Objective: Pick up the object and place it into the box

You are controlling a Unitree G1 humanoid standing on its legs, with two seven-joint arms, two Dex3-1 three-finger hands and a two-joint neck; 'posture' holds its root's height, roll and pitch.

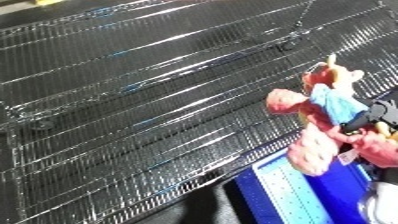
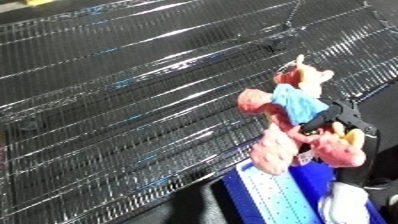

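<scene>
The right robot hand grips a pink plush toy around its middle, above the blue bin. It looks soft, light and squishy. The left robot hand is not in sight.

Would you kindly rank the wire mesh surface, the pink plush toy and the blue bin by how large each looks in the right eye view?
1. Wire mesh surface, filling most of the view.
2. Pink plush toy, held by the right robot hand.
3. Blue bin, only partly in view at the lower edge, so its full size is unsure; it looks close to the toy.
</scene>
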